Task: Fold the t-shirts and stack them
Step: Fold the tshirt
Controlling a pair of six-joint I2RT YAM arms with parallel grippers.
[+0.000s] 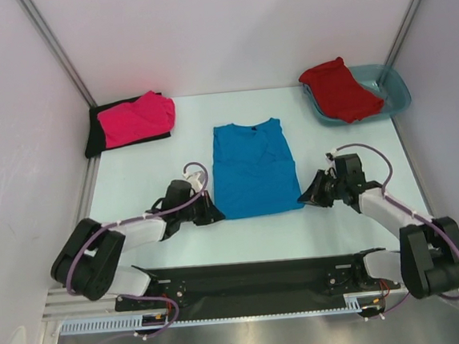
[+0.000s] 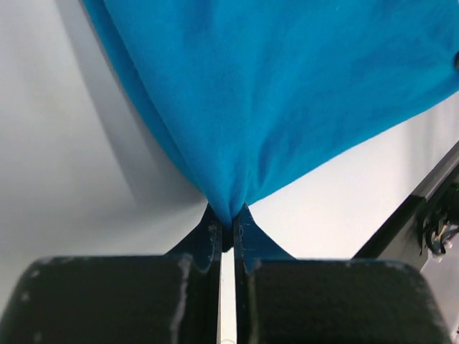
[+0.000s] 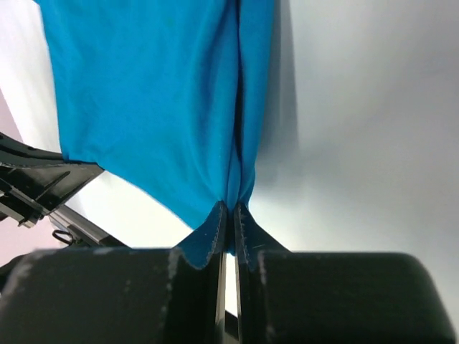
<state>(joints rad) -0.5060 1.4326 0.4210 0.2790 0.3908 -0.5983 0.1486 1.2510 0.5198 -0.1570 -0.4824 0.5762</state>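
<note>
Red t-shirt (image 1: 339, 88) lies in teal tub (image 1: 396, 93); blue t-shirt (image 1: 251, 166) lies outside.

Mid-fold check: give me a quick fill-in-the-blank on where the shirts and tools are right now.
1. The left tool and right tool are both ____ on near corners of the blue t-shirt.
2. The red t-shirt lies in the teal tub at the far ____ corner.
3. The pink t-shirt lies on ____ of the black t-shirt.
Missing words: shut; right; top.
</note>
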